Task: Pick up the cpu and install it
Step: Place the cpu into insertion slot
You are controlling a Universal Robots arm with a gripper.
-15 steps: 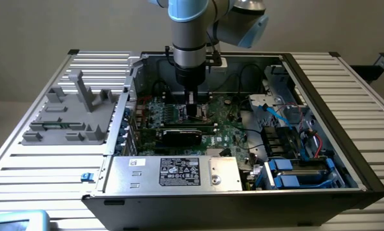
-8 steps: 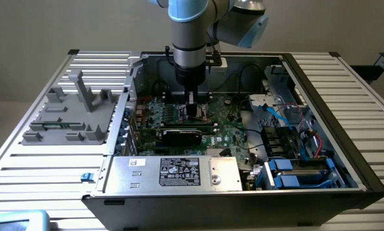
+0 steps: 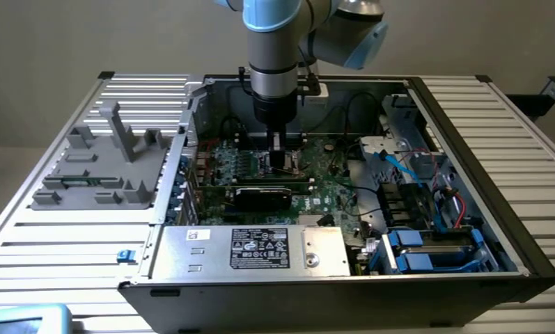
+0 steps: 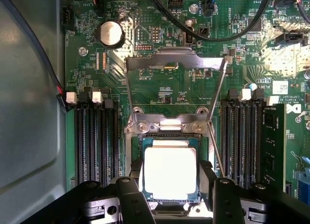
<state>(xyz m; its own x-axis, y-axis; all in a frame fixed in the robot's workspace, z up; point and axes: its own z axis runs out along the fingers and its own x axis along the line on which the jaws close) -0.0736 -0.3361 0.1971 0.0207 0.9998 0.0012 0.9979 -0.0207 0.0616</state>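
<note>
Silver-grey heat-spreader of cpu point(image 4: 170, 173) faces up, lying square inside socket frame point(image 4: 145, 127) on motherboard point(image 4: 164, 93), within PC case point(image 3: 463, 125). Gripper point(image 4: 172, 169) sits low over it. Fingers point(image 4: 206, 174) bear on two opposite cpu edges, jaws part-way open, chip clamped between.

Status (judged): pick-up done; cpu at socket, full seating not verifiable.

Outstanding: cpu not released; load plate point(image 4: 175, 59) raised; lever rod point(image 4: 216, 149) appears unlatched.
</note>
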